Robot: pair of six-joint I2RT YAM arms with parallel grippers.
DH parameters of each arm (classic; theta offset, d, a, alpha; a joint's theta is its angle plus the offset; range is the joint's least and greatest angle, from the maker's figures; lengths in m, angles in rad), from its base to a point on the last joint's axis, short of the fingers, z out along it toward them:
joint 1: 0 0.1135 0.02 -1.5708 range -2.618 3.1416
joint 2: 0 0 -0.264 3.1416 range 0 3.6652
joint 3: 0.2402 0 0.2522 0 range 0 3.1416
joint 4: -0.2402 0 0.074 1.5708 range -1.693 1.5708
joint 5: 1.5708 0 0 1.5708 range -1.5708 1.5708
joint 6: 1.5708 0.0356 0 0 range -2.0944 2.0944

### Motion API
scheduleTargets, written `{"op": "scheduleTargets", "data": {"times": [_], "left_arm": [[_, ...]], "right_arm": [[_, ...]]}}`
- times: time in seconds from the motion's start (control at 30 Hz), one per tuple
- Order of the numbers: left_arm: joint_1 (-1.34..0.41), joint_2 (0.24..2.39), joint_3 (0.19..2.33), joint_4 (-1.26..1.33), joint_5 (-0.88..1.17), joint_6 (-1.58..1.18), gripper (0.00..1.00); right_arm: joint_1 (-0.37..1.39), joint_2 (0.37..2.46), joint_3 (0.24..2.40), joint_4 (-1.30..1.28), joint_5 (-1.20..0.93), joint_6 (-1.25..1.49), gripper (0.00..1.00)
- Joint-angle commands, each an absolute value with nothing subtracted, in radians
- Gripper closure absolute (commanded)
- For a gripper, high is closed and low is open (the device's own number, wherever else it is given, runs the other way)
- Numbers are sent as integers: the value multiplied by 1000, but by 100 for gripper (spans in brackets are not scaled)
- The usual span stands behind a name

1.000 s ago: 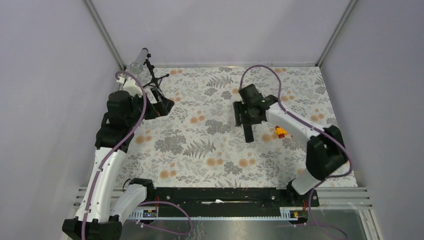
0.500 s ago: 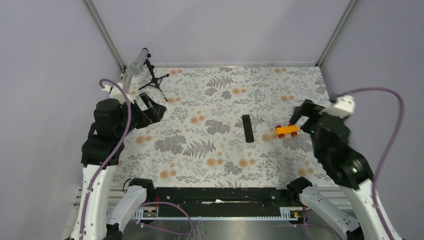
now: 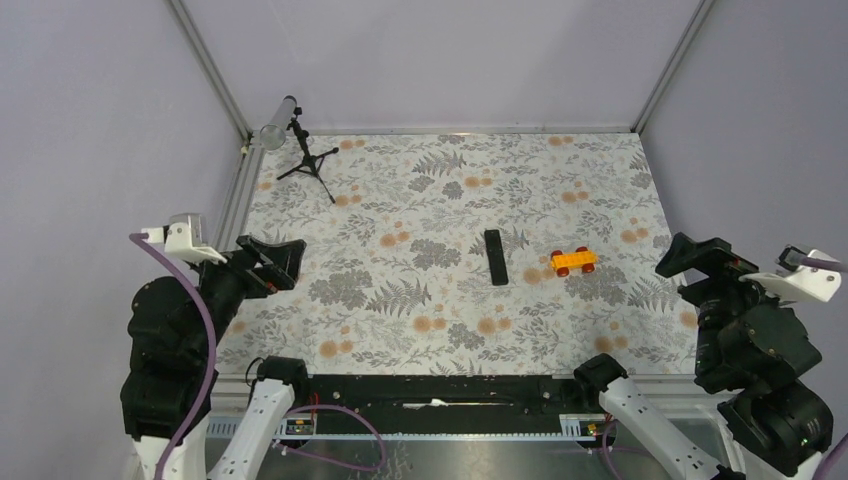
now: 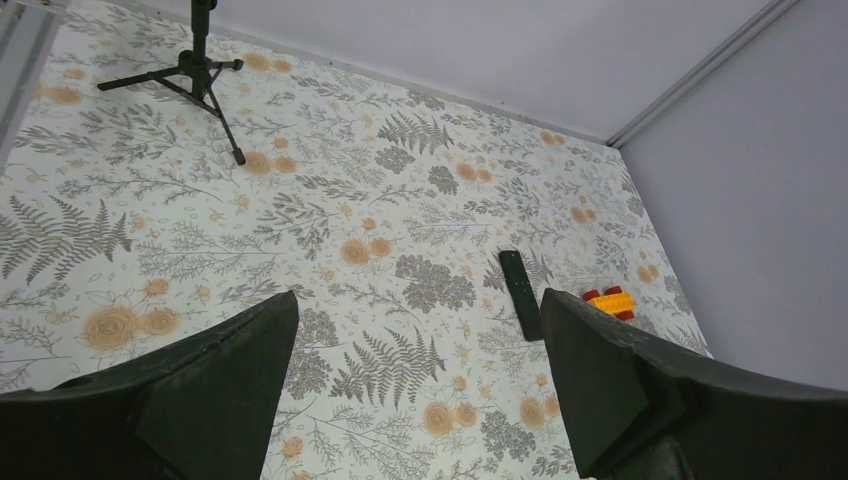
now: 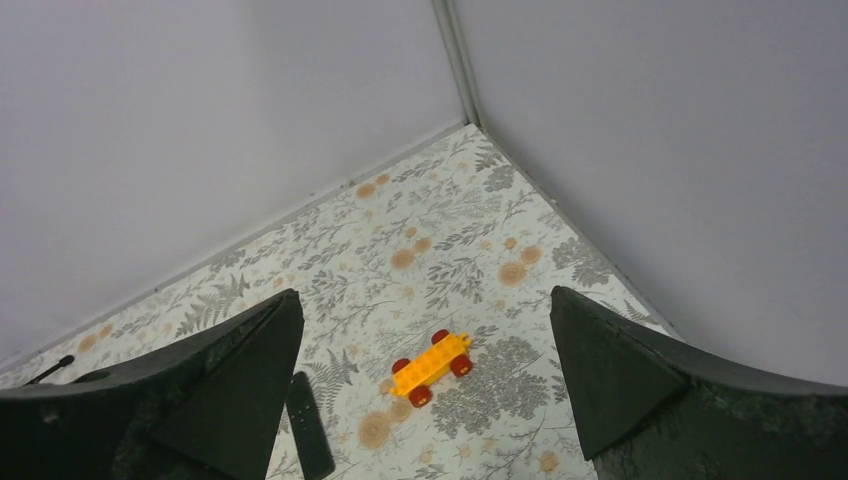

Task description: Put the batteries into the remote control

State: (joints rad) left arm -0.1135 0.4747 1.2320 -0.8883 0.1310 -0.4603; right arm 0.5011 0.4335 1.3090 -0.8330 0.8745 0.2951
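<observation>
The remote control [image 3: 494, 256] is a slim black bar lying flat at the middle of the floral table. It also shows in the left wrist view [image 4: 520, 295] and the right wrist view [image 5: 308, 425]. No batteries show in any view, and no separate cover shows. My left gripper [image 3: 288, 262] is open and empty, raised over the near left of the table, far from the remote; its jaws stand wide apart in its wrist view [image 4: 418, 320]. My right gripper [image 3: 672, 258] is open and empty, raised at the near right; its wrist view [image 5: 427, 310] shows the same.
A yellow toy brick car with red wheels [image 3: 573, 261] sits just right of the remote, and also shows in both wrist views [image 4: 611, 303] [image 5: 432, 367]. A black mini tripod [image 3: 308, 160] with a clear tube [image 3: 277, 122] stands at the back left. Grey walls close the back and sides.
Both arms have pulled back from the table toward the near edge and risen. The right gripper has left the remote, which lies still on the table.
</observation>
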Motion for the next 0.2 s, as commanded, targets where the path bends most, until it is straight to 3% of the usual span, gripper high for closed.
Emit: {"op": "scheduleTargets", "data": {"times": [0.0,0.17], "left_arm": [[-119,457,1266,-913,96,-431,1],[-138,458,1282,-945,31,-424,1]], "right_arm": [[499,431,1343,-870,946,248,0],[500,420,1322,-887,910,276,0]]}}
